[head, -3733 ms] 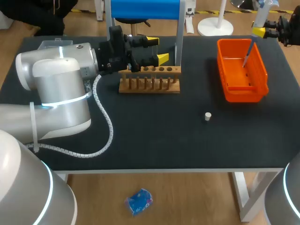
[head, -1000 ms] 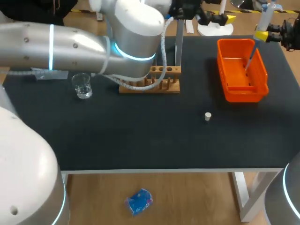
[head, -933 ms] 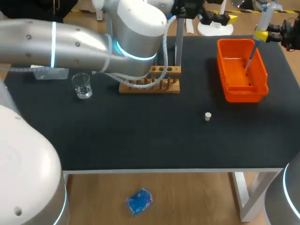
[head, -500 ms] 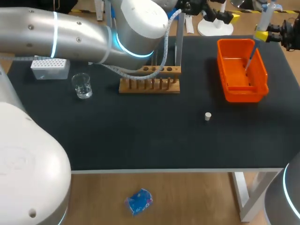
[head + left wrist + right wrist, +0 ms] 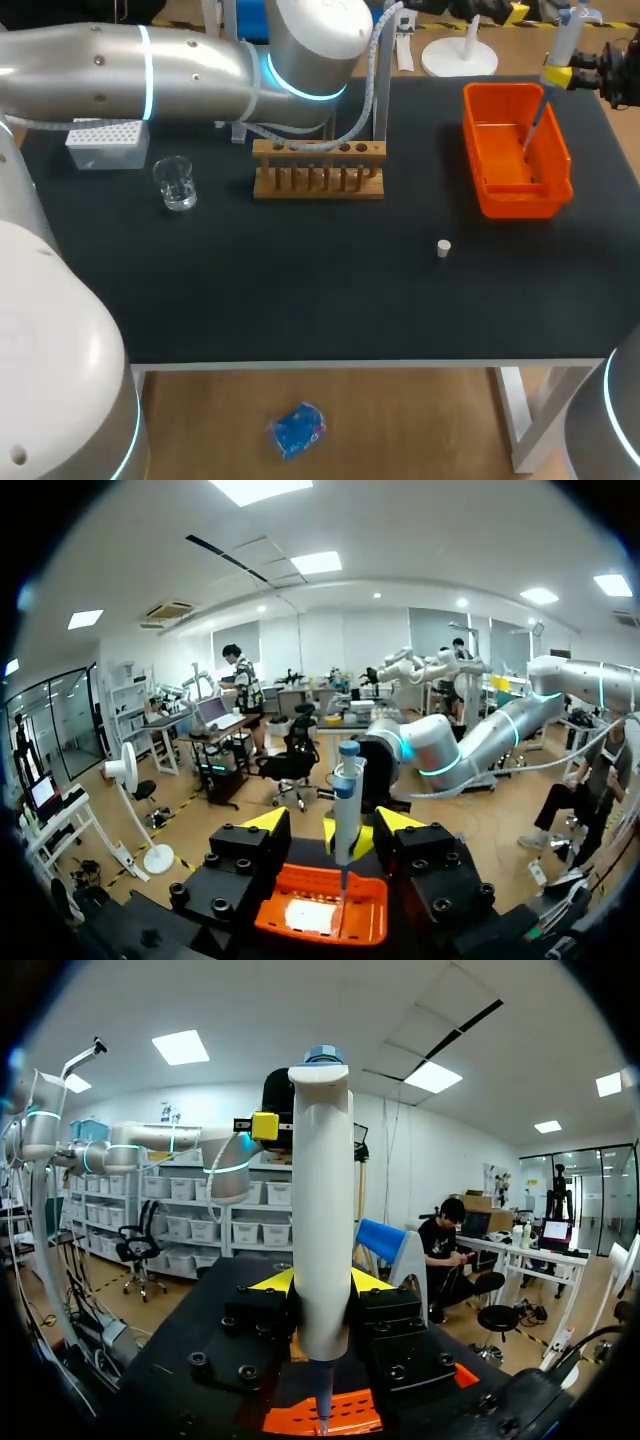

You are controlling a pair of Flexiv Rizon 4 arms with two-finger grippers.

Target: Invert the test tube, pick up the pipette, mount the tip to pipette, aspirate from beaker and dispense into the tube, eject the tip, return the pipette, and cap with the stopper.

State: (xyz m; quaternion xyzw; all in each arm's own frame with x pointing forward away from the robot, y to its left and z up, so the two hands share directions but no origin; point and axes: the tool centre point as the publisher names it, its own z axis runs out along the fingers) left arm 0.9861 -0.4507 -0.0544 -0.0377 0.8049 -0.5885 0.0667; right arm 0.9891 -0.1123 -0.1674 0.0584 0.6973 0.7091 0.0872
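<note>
The right gripper (image 5: 322, 1282) is clamping the pipette (image 5: 322, 1190) by its stiff white barrel, holding it upright above the orange tray (image 5: 520, 205). The pipette is looking light, smooth and probably slippery, with a thin, fragile lower end, so mid-barrel seems the safest hold. The left gripper (image 5: 335, 825) is hanging empty, fingers apart.

Your desk (image 5: 300, 300) is black; the bin (image 5: 520, 203) is bright orange, the rack (image 5: 318, 172) light-brown wood, the stopper (image 5: 443, 247) white, the beaker (image 5: 177, 184) clear. Your pipette (image 5: 322, 1210) is white with a blue cap, and your silver-white left arm (image 5: 150, 70) wears glowing cyan rings.
</note>
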